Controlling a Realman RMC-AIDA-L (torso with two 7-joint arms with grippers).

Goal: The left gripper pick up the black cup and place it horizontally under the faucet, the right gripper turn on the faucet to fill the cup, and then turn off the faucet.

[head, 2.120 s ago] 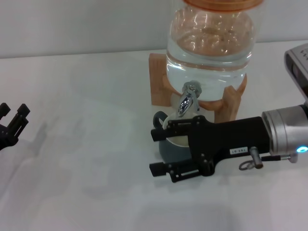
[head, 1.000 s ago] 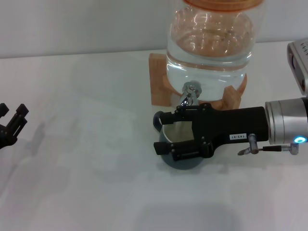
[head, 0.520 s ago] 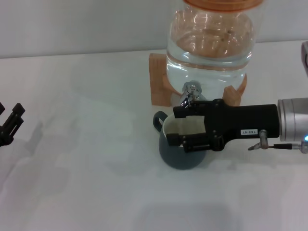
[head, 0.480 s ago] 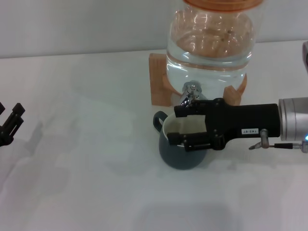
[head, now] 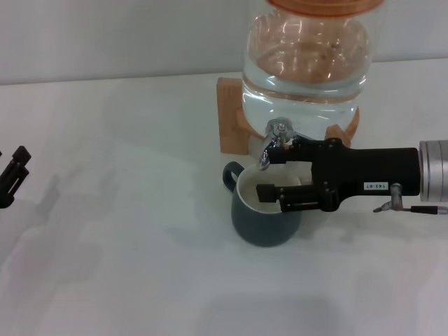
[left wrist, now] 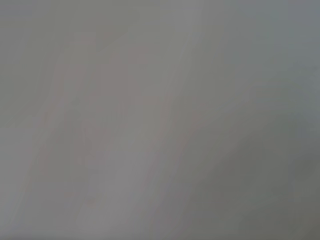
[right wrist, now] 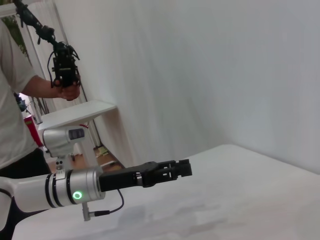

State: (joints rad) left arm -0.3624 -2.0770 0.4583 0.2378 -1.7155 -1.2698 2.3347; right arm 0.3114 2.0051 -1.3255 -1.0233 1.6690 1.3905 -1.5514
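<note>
**Right gripper at faucet, cup under spout**

Left wrist view: blank grey, nothing legible. Left gripper (head: 14, 175) far left of the faucet (head: 273, 142), cut by the frame edge; part open. Right gripper (head: 269, 171) has slid right since 0.5 s ago, 2 fingers parted, holding nothing, upper finger beside the faucet. Black cup (head: 264, 221) upright just below the faucet.

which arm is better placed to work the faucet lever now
The right. In the head view the right gripper sits right beside the faucet, over the black cup standing under the spout. The left gripper is far off at the table's left edge.
</note>
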